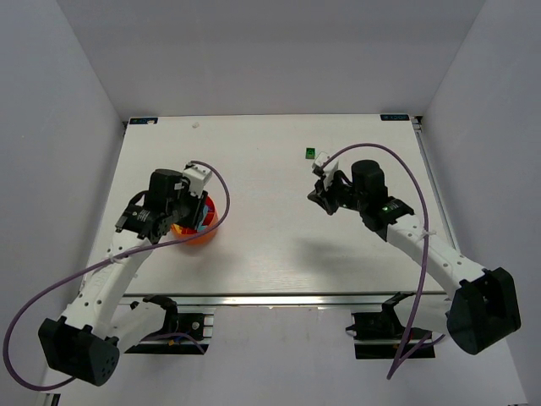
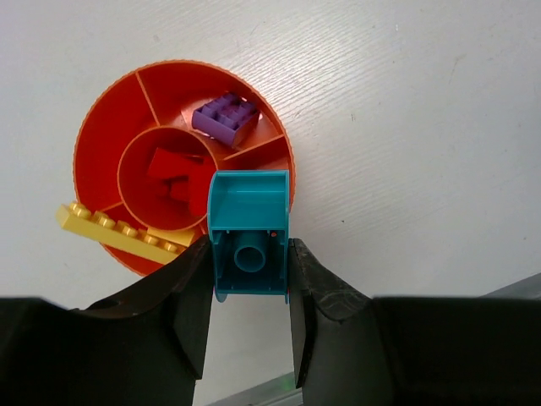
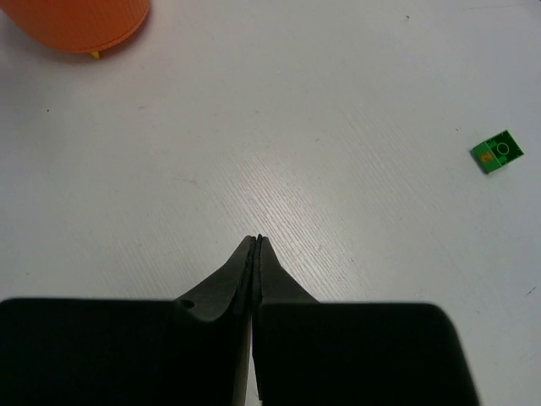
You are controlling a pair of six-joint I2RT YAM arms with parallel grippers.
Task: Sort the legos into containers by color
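Note:
My left gripper [image 2: 250,271] is shut on a teal brick [image 2: 248,233] and holds it above the near rim of the orange divided bowl [image 2: 106,139]. The bowl holds a purple brick [image 2: 225,118] in an outer section, red bricks [image 2: 173,173] in the round middle cup, and a long yellow brick [image 2: 118,231] lying across its edge. In the top view the left gripper [image 1: 188,213] hangs over the bowl [image 1: 205,232]. My right gripper [image 3: 257,241] is shut and empty above bare table. A green brick [image 3: 496,152] lies farther back on the table; it also shows in the top view [image 1: 310,153].
The orange bowl's side [image 3: 80,21] shows at the upper left of the right wrist view. The right gripper [image 1: 325,190] sits at centre right of the white table [image 1: 270,254], which has walls on three sides.

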